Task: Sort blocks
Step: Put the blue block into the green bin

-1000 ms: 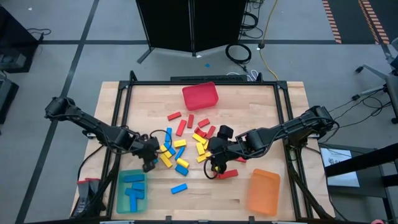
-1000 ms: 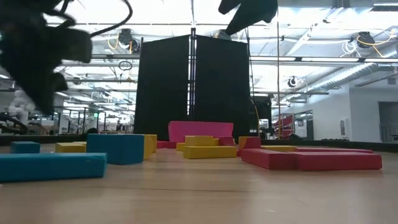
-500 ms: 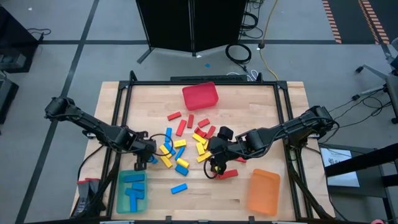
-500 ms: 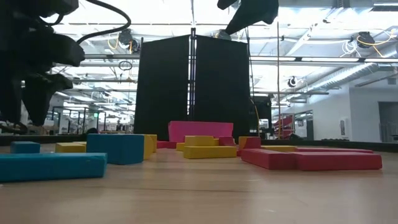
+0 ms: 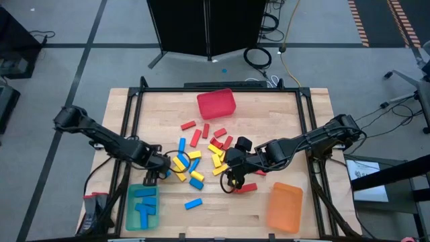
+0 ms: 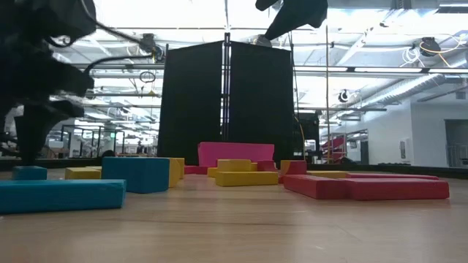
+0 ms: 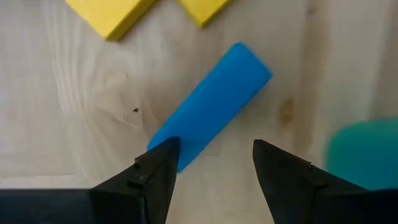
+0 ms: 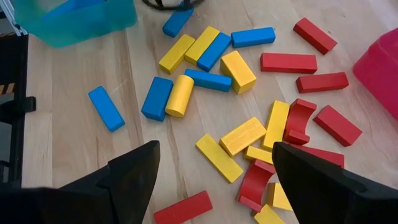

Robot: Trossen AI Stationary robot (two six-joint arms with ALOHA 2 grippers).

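Three bins on the table: one red bin, one teal bin, one orange bin. Two arms over it. Loose blocks: roughly ten red, ten yellow, six blue.

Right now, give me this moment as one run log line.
left end effector: open, above blue block near teal bin | right end effector: open, over block pile | nothing held

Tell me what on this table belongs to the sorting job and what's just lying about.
Part of the job:
- loose red, yellow and blue blocks mid-table
- blue block lying in front of the open left hand
- teal bin with blue blocks inside
- red bin
- orange bin

Just lying about:
- coiled cable on the floor
- black panel behind the table
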